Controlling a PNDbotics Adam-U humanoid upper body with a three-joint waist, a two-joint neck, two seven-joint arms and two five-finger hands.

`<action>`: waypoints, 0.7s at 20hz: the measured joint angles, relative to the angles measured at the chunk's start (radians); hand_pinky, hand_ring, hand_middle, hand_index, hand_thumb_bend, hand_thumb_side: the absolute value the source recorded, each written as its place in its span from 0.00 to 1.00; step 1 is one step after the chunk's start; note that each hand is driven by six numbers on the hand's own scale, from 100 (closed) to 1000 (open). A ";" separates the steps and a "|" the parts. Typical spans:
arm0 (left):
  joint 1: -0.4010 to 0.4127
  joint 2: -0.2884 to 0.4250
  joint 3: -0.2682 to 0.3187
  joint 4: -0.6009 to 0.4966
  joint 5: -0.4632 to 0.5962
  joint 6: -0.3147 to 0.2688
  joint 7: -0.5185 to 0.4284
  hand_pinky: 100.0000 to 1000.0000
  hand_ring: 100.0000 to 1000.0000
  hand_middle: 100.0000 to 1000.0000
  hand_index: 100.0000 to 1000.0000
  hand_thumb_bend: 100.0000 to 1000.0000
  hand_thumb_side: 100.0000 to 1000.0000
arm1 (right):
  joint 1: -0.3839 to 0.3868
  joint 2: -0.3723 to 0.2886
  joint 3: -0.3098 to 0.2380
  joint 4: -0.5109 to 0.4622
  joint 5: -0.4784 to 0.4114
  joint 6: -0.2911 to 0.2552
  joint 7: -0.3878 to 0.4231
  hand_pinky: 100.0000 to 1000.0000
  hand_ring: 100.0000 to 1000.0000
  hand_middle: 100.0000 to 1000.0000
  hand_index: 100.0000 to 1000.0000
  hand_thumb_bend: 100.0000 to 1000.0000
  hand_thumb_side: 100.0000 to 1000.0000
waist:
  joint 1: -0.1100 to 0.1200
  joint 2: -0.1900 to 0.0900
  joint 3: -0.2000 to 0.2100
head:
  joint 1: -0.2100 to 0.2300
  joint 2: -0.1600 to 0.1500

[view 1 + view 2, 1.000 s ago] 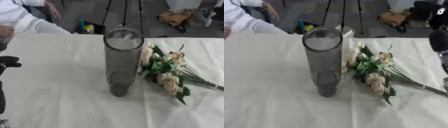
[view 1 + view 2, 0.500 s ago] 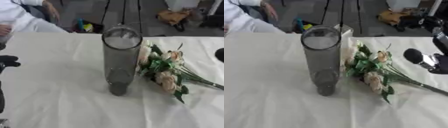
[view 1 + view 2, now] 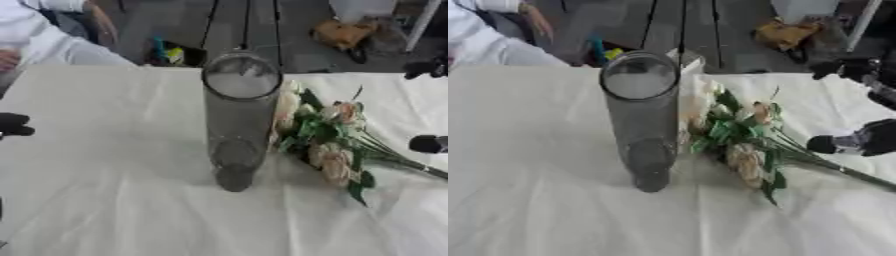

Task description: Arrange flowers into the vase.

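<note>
A tall clear glass vase (image 3: 236,135) stands upright in the middle of the white-clothed table (image 3: 105,200), with nothing in it. Just to its right lies a bunch of cream and pink flowers (image 3: 322,142), heads next to the vase and green stems (image 3: 846,172) running off to the lower right. My right hand (image 3: 857,142) comes in from the right edge, black, just above the stems, spread and holding nothing. Another dark part of it (image 3: 843,68) shows higher up near the table's far edge. My left hand (image 3: 12,125) hangs at the left edge, far from the vase.
A person's white sleeve (image 3: 39,40) rests at the table's far left corner. Beyond the far edge is grey floor with tripod legs (image 3: 248,25), a brown object (image 3: 341,34) and a small colourful item (image 3: 171,52). The cloth is wrinkled near the front.
My right hand has moved in from the right and down toward the flower stems. The vase, the flowers and my left hand have stayed where they were.
</note>
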 measured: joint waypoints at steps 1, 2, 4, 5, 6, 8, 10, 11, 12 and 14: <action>0.000 0.000 -0.002 0.000 0.000 0.000 0.000 0.50 0.55 0.68 0.85 0.00 1.00 | -0.003 0.000 0.000 0.011 0.006 0.002 0.013 0.81 0.87 0.77 0.96 0.77 0.73 | 0.000 0.000 0.000 | 0.000 0.000; 0.000 0.000 -0.002 0.000 0.000 0.000 0.000 0.50 0.55 0.68 0.85 0.00 1.00 | -0.003 0.000 0.000 0.021 0.011 0.005 0.025 0.81 0.86 0.76 0.96 0.77 0.71 | 0.000 0.000 0.001 | 0.000 0.000; 0.000 0.000 -0.002 0.000 0.000 0.001 -0.001 0.50 0.55 0.68 0.85 0.00 1.00 | -0.008 0.000 0.001 0.043 0.021 0.013 0.047 0.82 0.85 0.74 0.95 0.78 0.65 | 0.000 0.000 0.002 | 0.000 0.000; 0.000 0.000 -0.002 0.000 0.000 0.001 -0.001 0.50 0.55 0.68 0.85 0.00 1.00 | -0.012 0.000 0.003 0.054 0.021 0.017 0.058 0.82 0.85 0.75 0.95 0.78 0.63 | 0.000 0.000 0.003 | 0.000 0.000; 0.000 -0.001 -0.002 0.000 0.000 0.001 -0.001 0.50 0.55 0.68 0.85 0.00 1.00 | -0.012 0.000 0.003 0.064 0.021 0.021 0.067 0.82 0.84 0.74 0.94 0.78 0.61 | 0.000 0.000 0.005 | 0.000 0.000; 0.000 -0.001 -0.002 0.000 0.000 0.001 -0.002 0.50 0.55 0.68 0.85 0.00 1.00 | -0.015 0.000 0.009 0.082 0.022 0.027 0.083 0.81 0.83 0.73 0.94 0.78 0.57 | 0.000 0.000 0.005 | -0.002 0.000; 0.000 -0.001 -0.002 0.000 0.000 0.002 -0.003 0.50 0.55 0.68 0.85 0.00 1.00 | -0.020 0.000 0.015 0.096 0.022 0.030 0.094 0.81 0.82 0.72 0.93 0.78 0.54 | 0.000 0.000 0.006 | -0.004 0.000; 0.000 -0.001 -0.002 0.000 0.000 0.002 -0.004 0.50 0.55 0.68 0.85 0.00 1.00 | -0.020 0.000 0.018 0.103 0.023 0.030 0.097 0.81 0.82 0.71 0.93 0.78 0.53 | 0.000 0.000 0.006 | -0.005 0.000; 0.000 -0.001 -0.002 0.000 0.000 0.002 -0.005 0.50 0.55 0.68 0.85 0.00 1.00 | -0.020 0.000 0.021 0.109 0.024 0.031 0.098 0.81 0.81 0.70 0.92 0.78 0.53 | 0.000 0.000 0.006 | -0.007 0.000; 0.000 -0.001 -0.003 0.000 0.000 0.003 -0.006 0.50 0.55 0.68 0.85 0.00 1.00 | -0.022 0.000 0.027 0.120 0.029 0.033 0.095 0.80 0.80 0.68 0.91 0.78 0.52 | 0.000 0.000 0.007 | -0.009 0.000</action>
